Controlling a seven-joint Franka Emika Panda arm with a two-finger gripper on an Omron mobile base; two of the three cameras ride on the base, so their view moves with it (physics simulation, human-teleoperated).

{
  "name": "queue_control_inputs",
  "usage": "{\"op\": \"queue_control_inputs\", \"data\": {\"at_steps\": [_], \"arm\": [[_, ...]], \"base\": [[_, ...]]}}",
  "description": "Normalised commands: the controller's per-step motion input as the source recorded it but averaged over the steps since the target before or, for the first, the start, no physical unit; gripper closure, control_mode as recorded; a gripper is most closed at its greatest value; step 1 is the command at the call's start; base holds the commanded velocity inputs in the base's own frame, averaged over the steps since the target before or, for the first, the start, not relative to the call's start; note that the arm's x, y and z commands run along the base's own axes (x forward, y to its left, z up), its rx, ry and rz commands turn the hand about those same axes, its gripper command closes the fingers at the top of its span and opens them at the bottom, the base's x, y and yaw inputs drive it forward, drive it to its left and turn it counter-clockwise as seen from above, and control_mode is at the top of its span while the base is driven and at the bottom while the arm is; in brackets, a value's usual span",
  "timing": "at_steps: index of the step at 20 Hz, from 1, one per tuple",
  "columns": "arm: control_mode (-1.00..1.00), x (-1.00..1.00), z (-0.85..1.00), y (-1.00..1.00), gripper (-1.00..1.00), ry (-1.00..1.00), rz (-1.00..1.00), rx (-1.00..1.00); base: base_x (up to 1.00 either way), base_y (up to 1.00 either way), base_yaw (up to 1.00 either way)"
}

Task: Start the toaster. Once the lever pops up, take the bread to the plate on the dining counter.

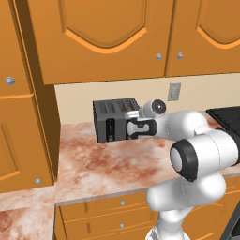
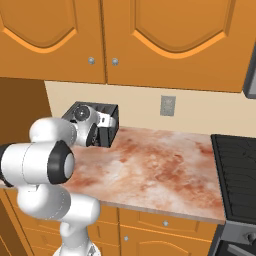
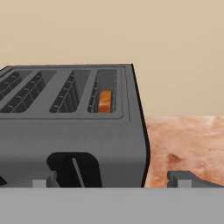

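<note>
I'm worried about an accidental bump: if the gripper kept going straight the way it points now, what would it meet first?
Most likely the toaster: in the hand view its grey front face sits directly ahead of the open gripper, close by. One of the fingers lies past its right edge, though depth is uncertain.

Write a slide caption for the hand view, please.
Open end effector faces the dark grey toaster, an orange-brown bread slice sitting in its rightmost slot.

Marbled counter (image 1: 117,164) carries toaster (image 1: 112,119) by back wall.
</note>
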Motion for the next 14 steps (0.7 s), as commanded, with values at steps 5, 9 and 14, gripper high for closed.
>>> {"op": "queue_control_inputs", "data": {"at_steps": [5,9,14], "arm": [[-1.00,0.09,0.02,0.00,-1.00,-0.09,0.00,0.00],[-1.00,0.08,0.00,0.00,-1.00,-0.07,0.00,0.00],[-1.00,0.09,0.00,0.00,-1.00,-0.05,0.00,0.00]], "base": [[0.00,0.00,0.00],[0.00,0.00,0.00],[0.00,0.00,0.00]]}}
